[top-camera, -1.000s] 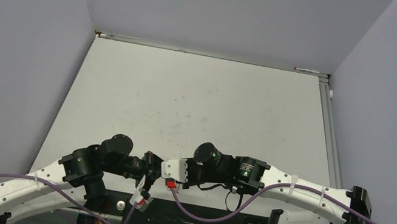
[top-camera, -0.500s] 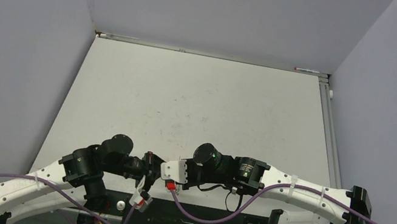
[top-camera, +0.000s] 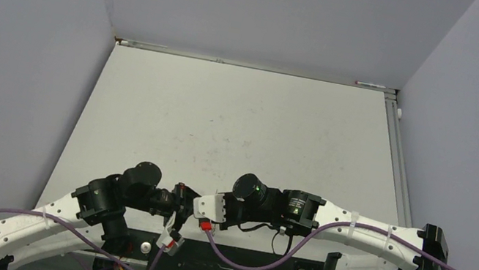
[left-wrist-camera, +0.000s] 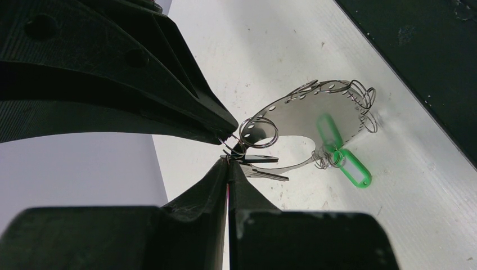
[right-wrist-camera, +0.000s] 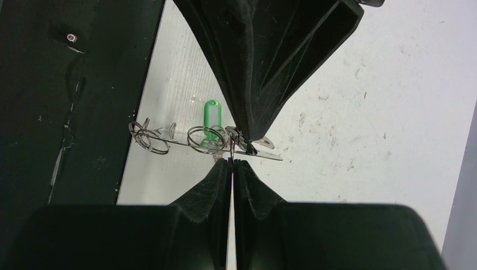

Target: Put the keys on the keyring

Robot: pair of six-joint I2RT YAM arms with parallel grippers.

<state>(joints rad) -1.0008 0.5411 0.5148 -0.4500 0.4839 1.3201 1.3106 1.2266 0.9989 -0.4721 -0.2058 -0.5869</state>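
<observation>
Both grippers meet tip to tip at the table's near edge. My left gripper (top-camera: 180, 200) (left-wrist-camera: 228, 160) is shut, pinching the small wire ring of a key (left-wrist-camera: 260, 160) with a black head and a short silver blade. My right gripper (top-camera: 195, 209) (right-wrist-camera: 232, 160) is shut on a thin wire coil of the keyring (left-wrist-camera: 315, 109) (right-wrist-camera: 169, 138). The keyring is a silver loop with small split rings around it, held well above the table. Its green tag (left-wrist-camera: 351, 169) (right-wrist-camera: 212, 115) hangs at the far side. In the right wrist view the key (right-wrist-camera: 264, 153) sits under the left fingertips.
The black base plate (top-camera: 236, 262) (left-wrist-camera: 427, 50) (right-wrist-camera: 67, 84) runs along the near edge, right beside the keyring. The white table (top-camera: 245, 128) stretches away behind, with grey walls on three sides. Purple cables (top-camera: 253, 252) loop over the base plate.
The right wrist has stayed still. Both grippers stay shut, tip to tip.
</observation>
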